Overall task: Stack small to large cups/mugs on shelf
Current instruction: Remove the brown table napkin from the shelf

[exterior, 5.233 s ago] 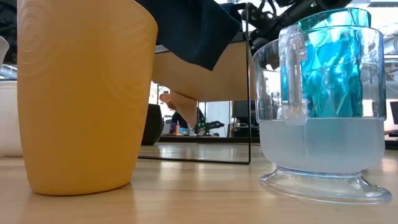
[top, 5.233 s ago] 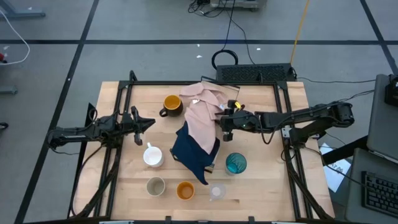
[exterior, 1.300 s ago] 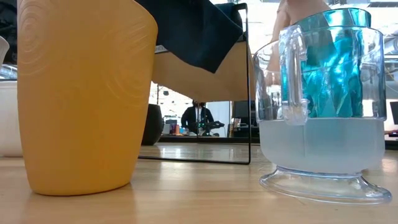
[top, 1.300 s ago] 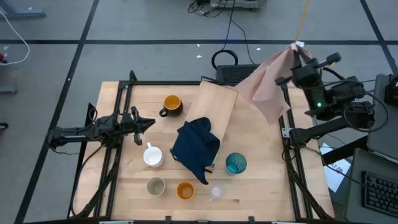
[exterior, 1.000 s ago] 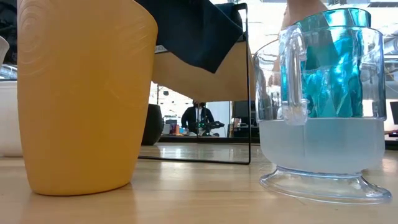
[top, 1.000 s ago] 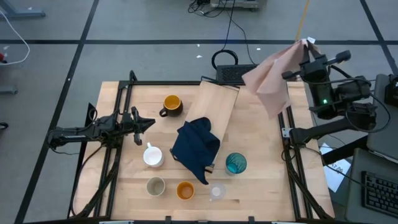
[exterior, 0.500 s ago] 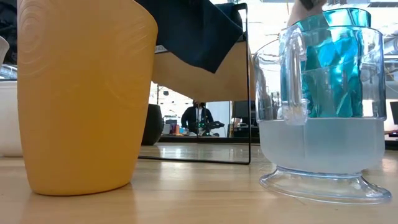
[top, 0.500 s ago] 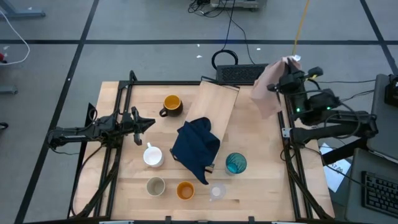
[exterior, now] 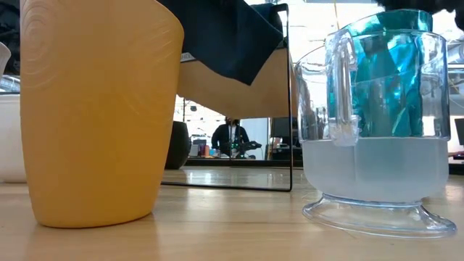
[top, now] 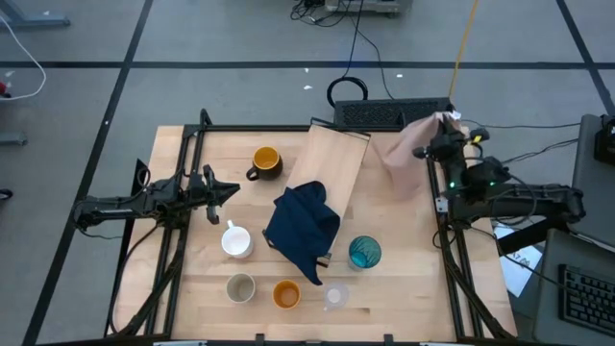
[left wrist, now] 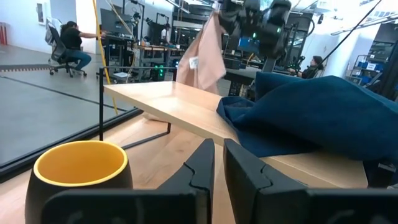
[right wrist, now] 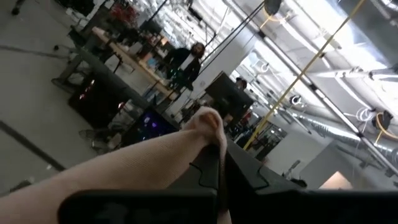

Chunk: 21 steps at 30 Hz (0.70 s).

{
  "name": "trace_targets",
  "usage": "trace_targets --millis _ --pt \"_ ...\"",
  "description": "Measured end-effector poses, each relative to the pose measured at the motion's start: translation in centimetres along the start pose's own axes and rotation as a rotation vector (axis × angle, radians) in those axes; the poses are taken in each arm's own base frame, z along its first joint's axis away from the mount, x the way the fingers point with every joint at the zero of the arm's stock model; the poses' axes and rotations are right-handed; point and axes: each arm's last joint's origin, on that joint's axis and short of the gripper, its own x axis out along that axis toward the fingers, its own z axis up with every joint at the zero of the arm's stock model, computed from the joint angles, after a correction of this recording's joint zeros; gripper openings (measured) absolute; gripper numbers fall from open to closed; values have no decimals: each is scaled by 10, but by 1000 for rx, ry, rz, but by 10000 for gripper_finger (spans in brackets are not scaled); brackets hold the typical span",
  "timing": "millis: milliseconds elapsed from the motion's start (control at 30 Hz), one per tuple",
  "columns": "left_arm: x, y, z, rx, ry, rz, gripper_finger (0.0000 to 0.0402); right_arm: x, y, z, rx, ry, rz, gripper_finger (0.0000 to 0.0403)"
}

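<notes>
The light-wood shelf (top: pixel 333 165) lies slanted on the table with a navy cloth (top: pixel 304 227) over its near end. The dark mug with yellow inside (top: pixel 265 161), white mug (top: pixel 236 241), beige cup (top: pixel 240 286), orange cup (top: pixel 285 294), clear glass (top: pixel 335 296) and teal tumbler (top: pixel 364 253) stand on the table. My right gripper (top: pixel 439 129) is shut on a pink cloth (top: pixel 406 160) over the table's far right corner. My left gripper (top: pixel 229 189) is shut and empty at the left, near the dark mug (left wrist: pixel 81 169). My right gripper pinches a bunched part of the pink cloth (right wrist: pixel 208 122) between its two fingers; how many layers, I cannot tell. The cloth (top: pixel 399 165) hangs slack below and beside the gripper. Whether its lower end rests on the table, I cannot tell.
A black metal frame (top: pixel 434 197) runs along the table's sides. The orange cup (exterior: pixel 94 109) and the clear glass (exterior: pixel 377 181) stand close to the near edge. A black keyboard-like unit (top: pixel 389 112) sits at the far edge. People sit in the room behind.
My right gripper, still shut on the pink cloth, has come down from high beyond the far right corner toward the table and a little toward its left. The cloth has come down with it and now hangs over the table's far right corner.
</notes>
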Motion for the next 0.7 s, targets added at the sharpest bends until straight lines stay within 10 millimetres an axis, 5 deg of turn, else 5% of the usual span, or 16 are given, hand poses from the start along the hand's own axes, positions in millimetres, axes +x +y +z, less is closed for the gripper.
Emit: trace_targets --millis 700 --pt "0 0 0 -1 -3 3 37 -13 56 -63 350 115 0 0"
